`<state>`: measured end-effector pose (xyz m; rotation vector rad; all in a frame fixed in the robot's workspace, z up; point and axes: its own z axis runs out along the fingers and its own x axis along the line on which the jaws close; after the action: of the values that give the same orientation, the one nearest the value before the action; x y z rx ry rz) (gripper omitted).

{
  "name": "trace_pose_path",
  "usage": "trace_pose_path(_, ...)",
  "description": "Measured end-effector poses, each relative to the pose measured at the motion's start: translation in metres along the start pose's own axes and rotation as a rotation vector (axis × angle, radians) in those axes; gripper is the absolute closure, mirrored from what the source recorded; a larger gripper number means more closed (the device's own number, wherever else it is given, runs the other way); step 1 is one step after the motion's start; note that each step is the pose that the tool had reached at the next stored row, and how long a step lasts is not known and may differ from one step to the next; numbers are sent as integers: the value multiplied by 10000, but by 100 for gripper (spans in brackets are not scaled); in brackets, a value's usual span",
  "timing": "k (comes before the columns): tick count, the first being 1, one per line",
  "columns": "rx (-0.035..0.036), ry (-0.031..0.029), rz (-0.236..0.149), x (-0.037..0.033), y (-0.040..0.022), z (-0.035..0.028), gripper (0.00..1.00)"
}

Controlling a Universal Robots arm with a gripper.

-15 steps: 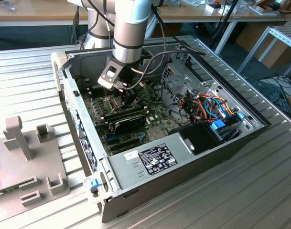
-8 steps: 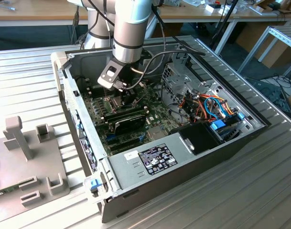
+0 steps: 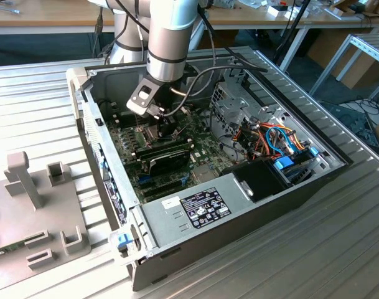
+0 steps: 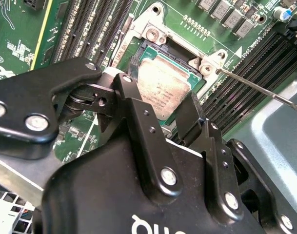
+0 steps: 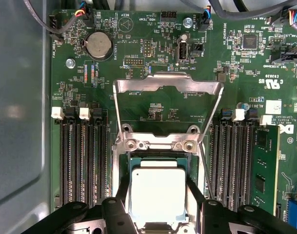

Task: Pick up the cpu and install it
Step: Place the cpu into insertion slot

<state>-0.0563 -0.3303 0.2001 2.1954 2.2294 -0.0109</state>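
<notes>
Down inside the open computer case (image 3: 251, 227), over the green motherboard (image 5: 226, 53), the small square silver-topped cpu (image 5: 158, 190) is seen lying in its socket, clamped by the black hand (image 5: 159, 207) on two opposite edges. It should be kept flat and square, corners matched, nothing forced, hinged metal frame (image 5: 168, 85) left up.

cpu (image 5: 157, 195) on motherboard (image 5: 158, 63), seemingly seated | memory slots (image 5: 82, 161) either side | motherboard inside case (image 3: 251, 232)
</notes>
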Motion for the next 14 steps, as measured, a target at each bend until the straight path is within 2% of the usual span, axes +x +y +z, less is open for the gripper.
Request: trace_pose_path(14, 0, -1, 0, 0, 0, 26, 45)
